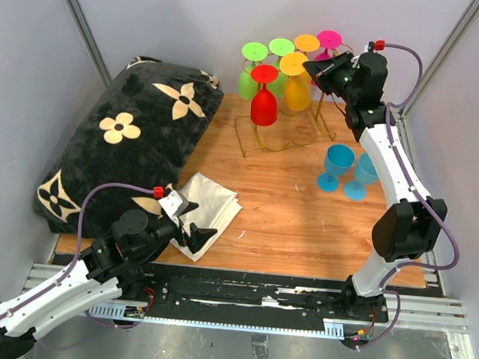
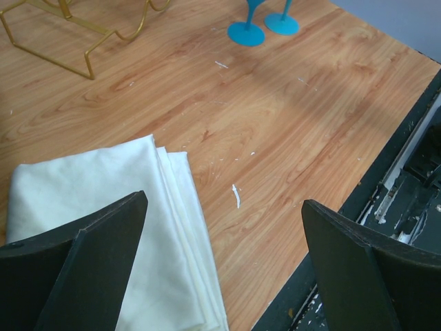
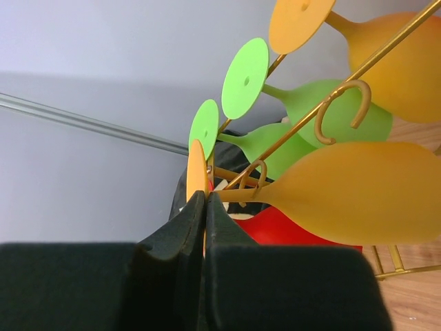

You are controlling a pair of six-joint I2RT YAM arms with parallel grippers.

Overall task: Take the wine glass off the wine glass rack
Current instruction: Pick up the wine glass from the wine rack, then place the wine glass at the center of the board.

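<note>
We find the wine glass rack (image 3: 303,125) far on the bench (image 1: 302,225), two standing glasses (image 1: 337,163) to its right, a pillow (image 1: 127,139) left, and a folded cloth (image 1: 208,210) near-left.

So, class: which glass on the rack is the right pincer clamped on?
The front orange glass, hanging beside the red one: the right pincer pinches its foot. The back orange glass hangs free.

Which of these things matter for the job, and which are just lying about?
In use: wine glass rack, orange wine glass, right gripper pinching its foot.
Lying about: two blue glasses, folded cloth, flowered pillow, open left gripper.
</note>
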